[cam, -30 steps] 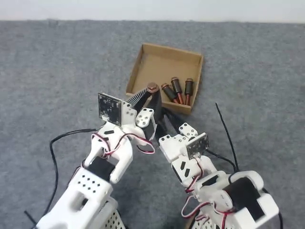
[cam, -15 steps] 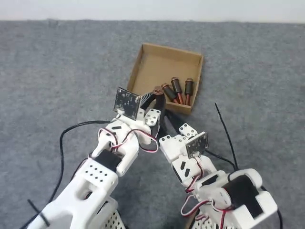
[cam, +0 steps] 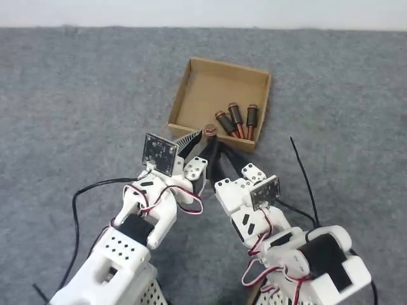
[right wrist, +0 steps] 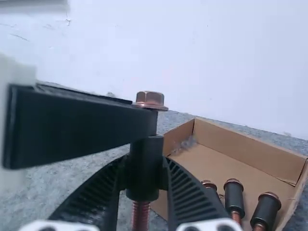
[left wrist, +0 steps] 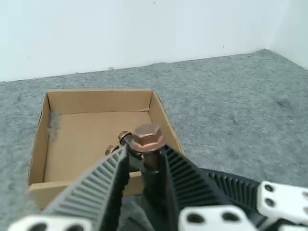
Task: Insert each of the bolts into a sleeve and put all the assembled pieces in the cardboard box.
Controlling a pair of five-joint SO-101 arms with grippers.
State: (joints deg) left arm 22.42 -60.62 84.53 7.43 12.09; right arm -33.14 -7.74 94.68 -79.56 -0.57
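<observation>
A copper hex-head bolt [cam: 209,131] stands upright in a black sleeve [right wrist: 144,166], its thread sticking out below. The piece hangs just in front of the near wall of the cardboard box [cam: 219,65]. My left gripper [left wrist: 144,156] is partly open around the bolt just under its head [left wrist: 147,137]. My right gripper [right wrist: 144,173] is shut on the sleeve lower down. In the high view the left gripper [cam: 198,141] and the right gripper [cam: 220,155] meet at the piece. Three assembled pieces [cam: 236,119] lie in the box's near right corner.
Grey carpet surrounds the box on all sides. The left half of the box floor [left wrist: 82,139] is bare. A black cable [cam: 304,178] runs across the carpet to the right of the right arm, and another [cam: 79,203] loops to the left of the left arm.
The left arm's wrist swung right and then partly back. The bolt head came from over the box's near edge back toward the arms. The right arm barely shifted.
</observation>
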